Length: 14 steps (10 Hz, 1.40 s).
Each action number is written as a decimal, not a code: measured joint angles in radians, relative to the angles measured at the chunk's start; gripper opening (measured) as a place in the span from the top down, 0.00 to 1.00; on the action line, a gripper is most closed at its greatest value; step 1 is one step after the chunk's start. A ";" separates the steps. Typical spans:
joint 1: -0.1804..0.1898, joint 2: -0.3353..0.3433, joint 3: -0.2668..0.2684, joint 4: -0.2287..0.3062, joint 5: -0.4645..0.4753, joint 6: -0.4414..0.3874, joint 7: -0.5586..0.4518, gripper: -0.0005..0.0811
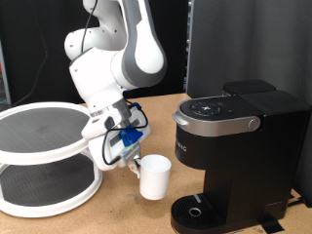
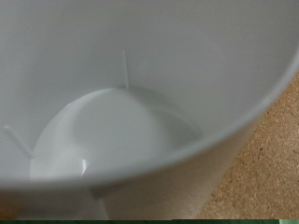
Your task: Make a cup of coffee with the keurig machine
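The white cup [image 1: 155, 177] is held upright off the table just to the exterior view's left of the keurig machine [image 1: 234, 146], a black box with a silver-trimmed lid and a round drip base [image 1: 198, 210]. My gripper [image 1: 134, 163] reaches down from the white arm and is shut on the cup's left side, where the handle is hidden behind the fingers. In the wrist view the cup's empty white inside [image 2: 121, 131] fills nearly the whole picture, with its rim very close to the camera. No fingers show in that view.
A white two-tier round rack [image 1: 44, 156] stands at the exterior view's left, close to the arm. The surface is cork board [image 2: 271, 168]. Black panels stand behind the machine.
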 joint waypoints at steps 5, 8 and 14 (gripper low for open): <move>0.011 0.076 0.058 0.089 0.080 0.005 0.000 0.91; 0.017 0.100 0.096 0.118 0.105 0.004 0.000 0.91; 0.021 0.106 0.152 0.130 0.149 0.022 -0.001 0.91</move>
